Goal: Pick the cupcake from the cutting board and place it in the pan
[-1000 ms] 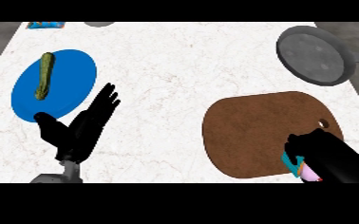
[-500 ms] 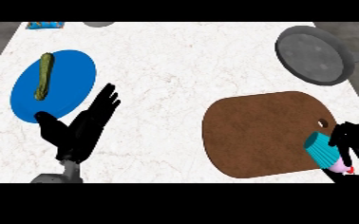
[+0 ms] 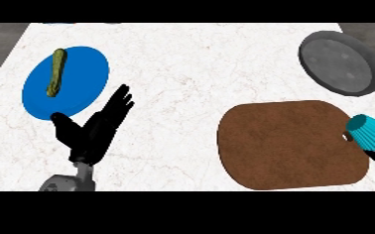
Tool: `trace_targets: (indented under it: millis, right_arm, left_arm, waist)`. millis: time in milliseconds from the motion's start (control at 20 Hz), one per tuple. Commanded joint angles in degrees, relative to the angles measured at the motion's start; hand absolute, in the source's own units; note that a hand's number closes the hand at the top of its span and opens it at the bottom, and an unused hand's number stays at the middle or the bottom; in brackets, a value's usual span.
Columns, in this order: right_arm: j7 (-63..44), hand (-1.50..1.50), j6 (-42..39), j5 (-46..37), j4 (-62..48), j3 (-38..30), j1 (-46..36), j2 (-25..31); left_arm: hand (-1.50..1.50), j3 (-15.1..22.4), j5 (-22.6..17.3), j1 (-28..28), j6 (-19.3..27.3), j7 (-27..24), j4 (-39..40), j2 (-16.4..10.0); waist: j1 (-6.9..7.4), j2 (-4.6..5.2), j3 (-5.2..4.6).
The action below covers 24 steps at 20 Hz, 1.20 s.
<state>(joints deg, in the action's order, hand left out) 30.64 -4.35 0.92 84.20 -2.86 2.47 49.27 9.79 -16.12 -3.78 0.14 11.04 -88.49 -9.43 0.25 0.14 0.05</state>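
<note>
Head view: the left hand (image 3: pixel 99 125) rests open beside the blue plate (image 3: pixel 84 59), likely keeping clear. Rightward, the cupcake (image 3: pixel 361 130) tilts over the cutting board (image 3: pixel 285 144) edge, short of the pan (image 3: pixel 338 62). The right hand (image 3: pixel 371 154) barely shows, so its grip cannot be told.

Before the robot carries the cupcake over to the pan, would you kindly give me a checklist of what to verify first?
1. Right hand holds the cupcake: cannot tell. The view's right edge cuts off nearly all of the hand.
2. Cupcake fully in view: not ok. It sits at the right edge, over the rim of the cutting board, partly cropped.
3. Pan free to receive it: ok. Nothing lies in it.
4. Way from cupcake to pan: ok. Only counter shows between them.
5. Left hand out of the way: ok. It rests open at the lower left, beside the blue plate.
</note>
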Motion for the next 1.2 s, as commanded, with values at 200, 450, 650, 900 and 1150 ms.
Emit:
trace_targets:
  millis: [200,450,650,900,1150]
  right_arm:
    - [7.92,1.50,5.51,-11.56,-26.78,0.94,-19.27,-5.09]
    - [11.19,1.50,11.91,-14.73,-41.06,-0.84,-30.68,-9.93]
    - [14.07,1.50,17.16,-14.42,-53.25,-5.24,-36.97,-10.49]
    - [16.67,1.50,17.62,-14.53,-63.57,-7.49,-45.14,-10.36]
    - [21.92,1.50,19.81,-14.00,-68.21,-9.66,-45.06,-9.72]
  left_arm:
    - [0.00,-0.99,-0.34,-0.42,-2.83,0.90,-0.15,-1.27]
    - [0.00,0.15,1.01,-1.37,-1.21,2.53,-0.69,0.47]
    - [0.00,0.32,-0.51,-2.48,-2.66,2.94,-0.45,1.03]
    - [0.00,2.68,2.08,-1.86,-0.57,3.22,-2.26,2.86]
    - [0.00,1.97,1.94,-2.50,-1.84,1.25,-0.52,2.51]
  waist:
    - [1.59,0.26,0.04]
    - [1.90,0.41,0.07]
    - [3.33,1.11,0.22]
    - [3.87,1.17,0.26]
    - [4.88,2.07,0.46]
